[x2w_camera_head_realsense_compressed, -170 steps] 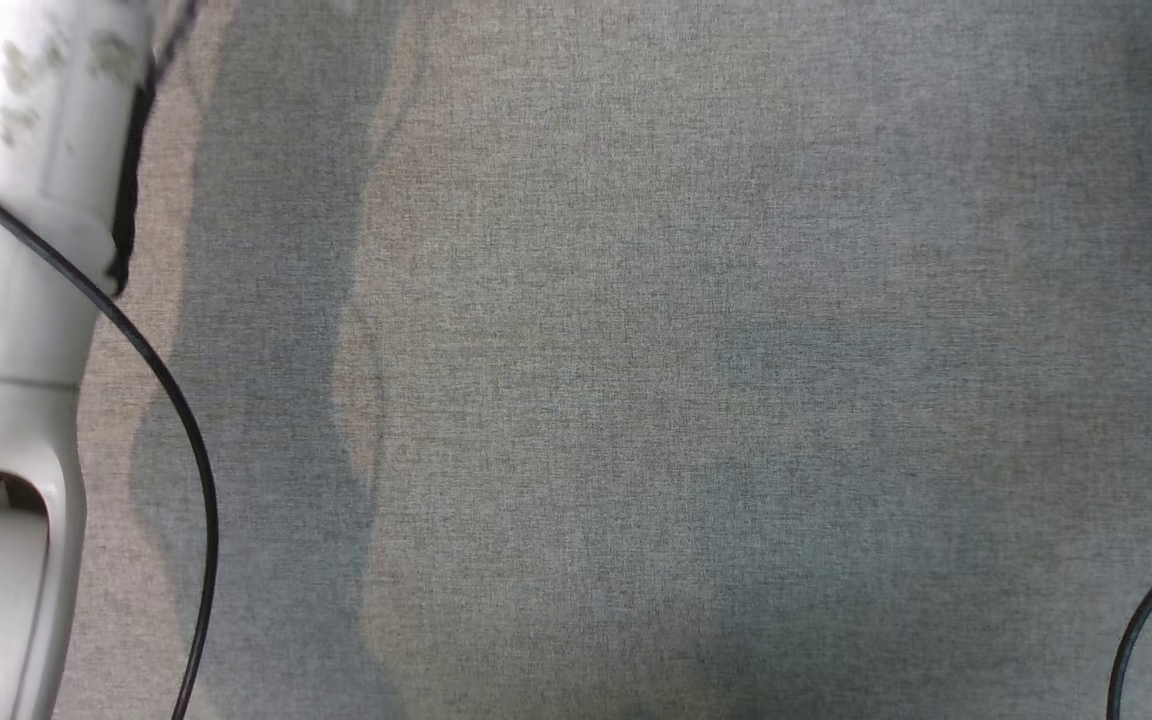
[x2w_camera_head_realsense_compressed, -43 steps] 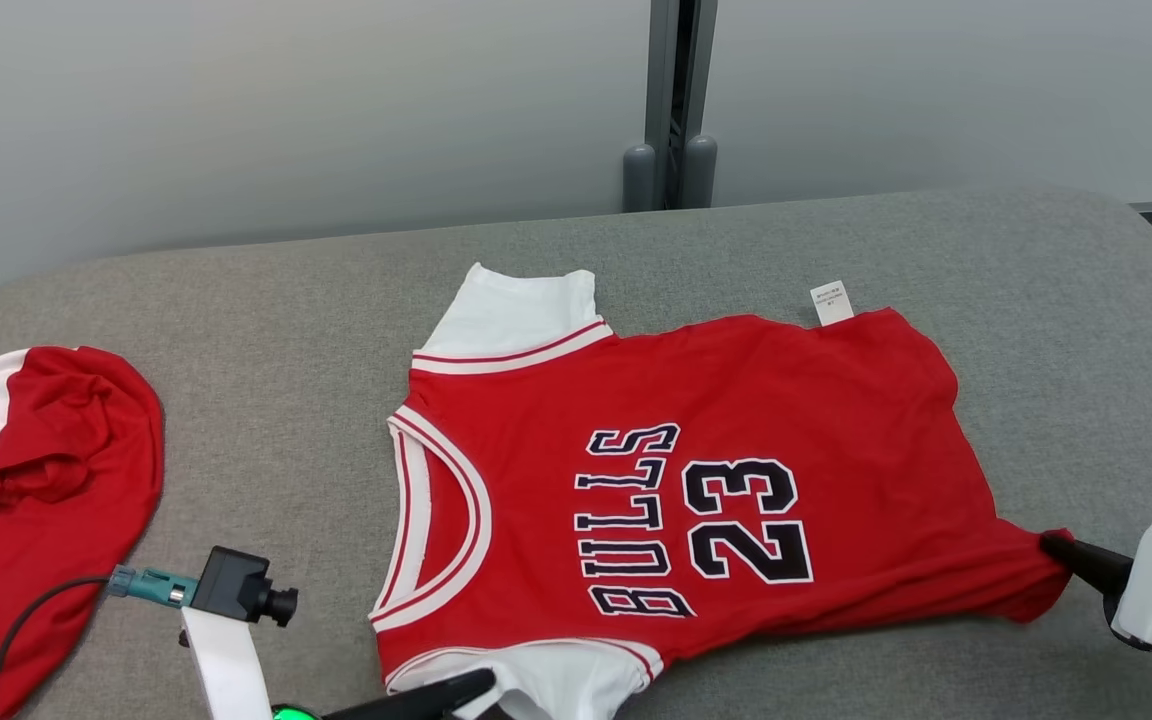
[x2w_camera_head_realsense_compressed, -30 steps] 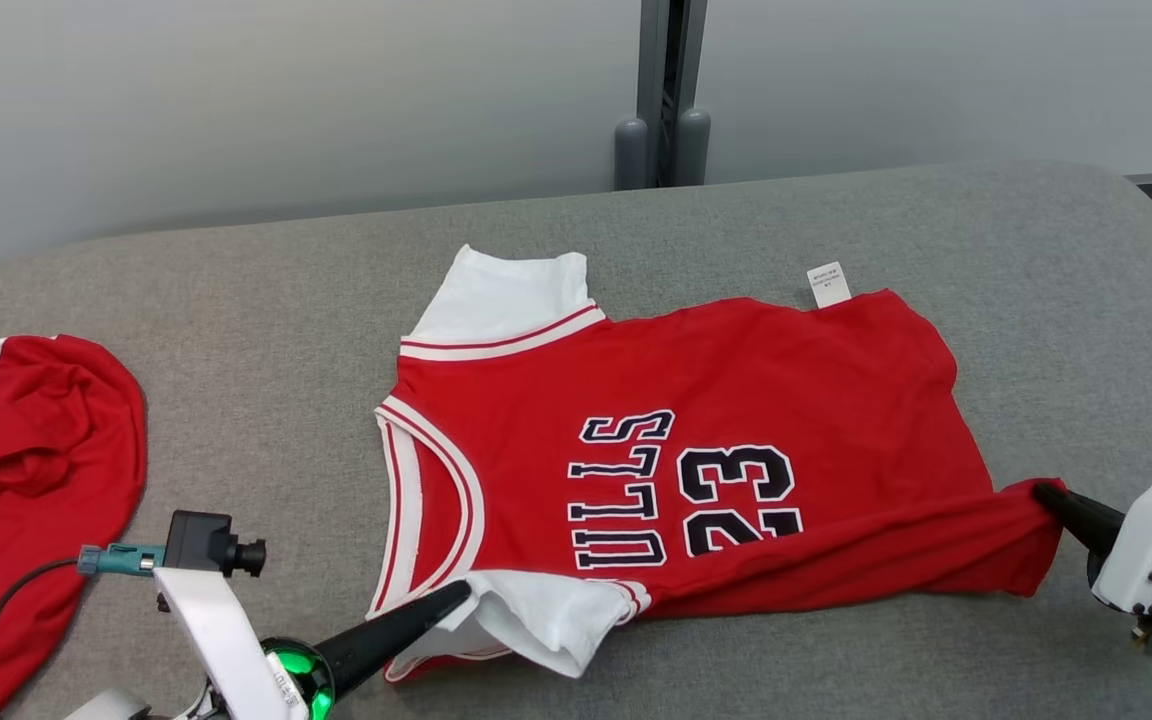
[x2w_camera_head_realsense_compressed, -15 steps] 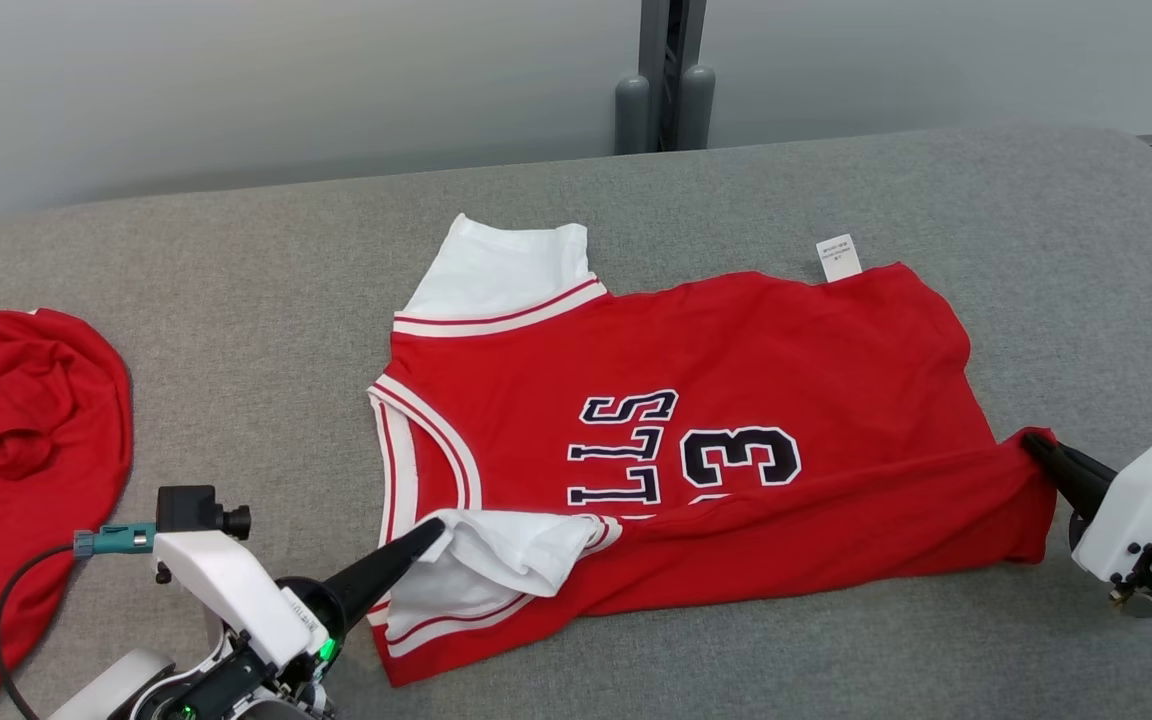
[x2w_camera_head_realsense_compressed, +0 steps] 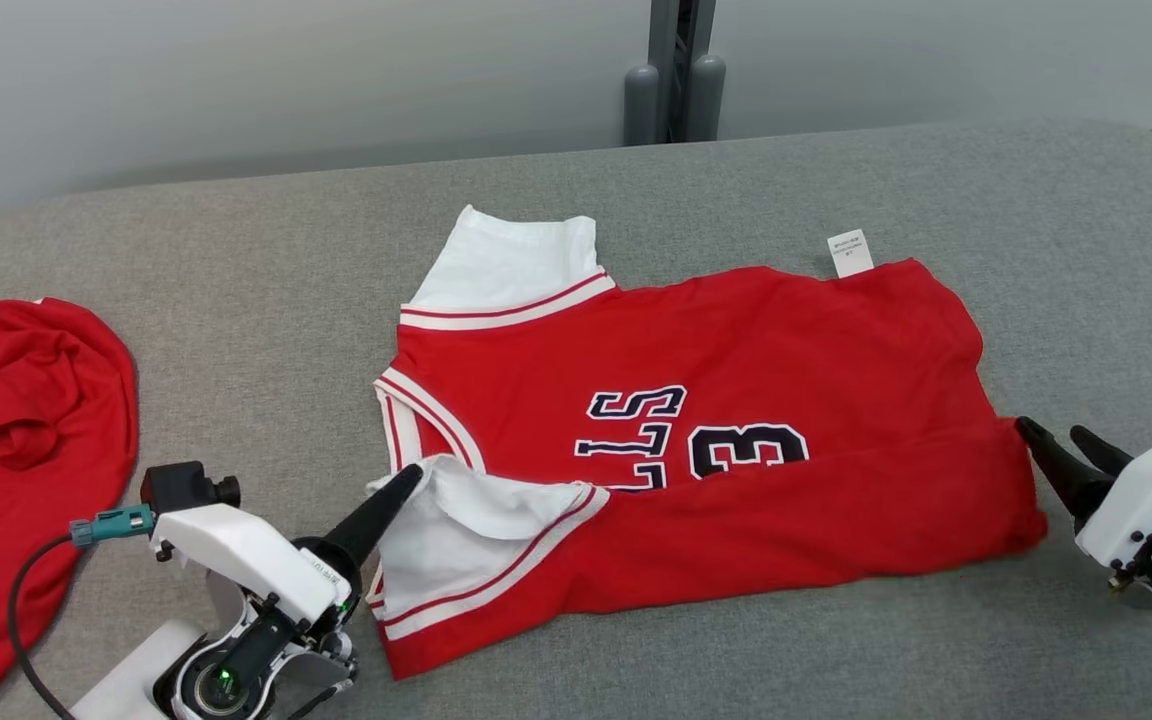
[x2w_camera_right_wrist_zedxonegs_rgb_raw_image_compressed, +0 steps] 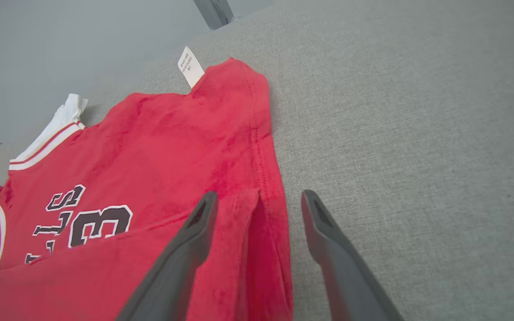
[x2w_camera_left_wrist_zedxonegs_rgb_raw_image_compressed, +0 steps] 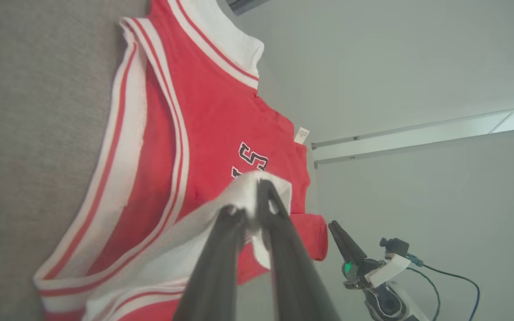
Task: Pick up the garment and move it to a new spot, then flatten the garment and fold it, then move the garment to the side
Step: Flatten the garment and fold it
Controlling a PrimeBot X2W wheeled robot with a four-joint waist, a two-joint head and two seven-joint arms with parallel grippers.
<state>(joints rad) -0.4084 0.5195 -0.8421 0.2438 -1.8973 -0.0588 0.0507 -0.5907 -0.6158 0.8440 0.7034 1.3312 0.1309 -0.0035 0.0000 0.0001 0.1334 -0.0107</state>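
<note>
Head view: the garment [x2w_camera_head_realsense_compressed: 716,400], a red jersey, lies spread in the middle of the grey fabric worktop [x2w_camera_head_realsense_compressed: 236,260], collar to the left and hem to the right. Its near long edge is turned over onto the body and covers the lower half of the lettering, so by the look of it the pick-up, the move and the flattening are done and a first lengthwise fold is laid. The left gripper [x2w_camera_head_realsense_compressed: 406,485] holds the near white sleeve [x2w_camera_head_realsense_compressed: 466,530] at the collar end. The right gripper [x2w_camera_head_realsense_compressed: 1051,432] stands open just beside the hem corner. A second red garment [x2w_camera_head_realsense_compressed: 26,430] lies bunched at the far left, well apart.

Left wrist view: the left gripper [x2w_camera_left_wrist_zedxonegs_rgb_raw_image_compressed: 250,198] is clenched on a pinch of white sleeve cloth, lifted slightly off the red body.

Right wrist view: the right gripper [x2w_camera_right_wrist_zedxonegs_rgb_raw_image_compressed: 259,196] has its fingers spread wide, with the folded red hem lying loose between them and nothing pinched. The white label [x2w_camera_right_wrist_zedxonegs_rgb_raw_image_compressed: 190,66] sticks out at the far hem corner.

Judging from this, the sleeve end is not yet freed. Any further fold to make the garment compact, and the move to the side, are left to do.
</note>
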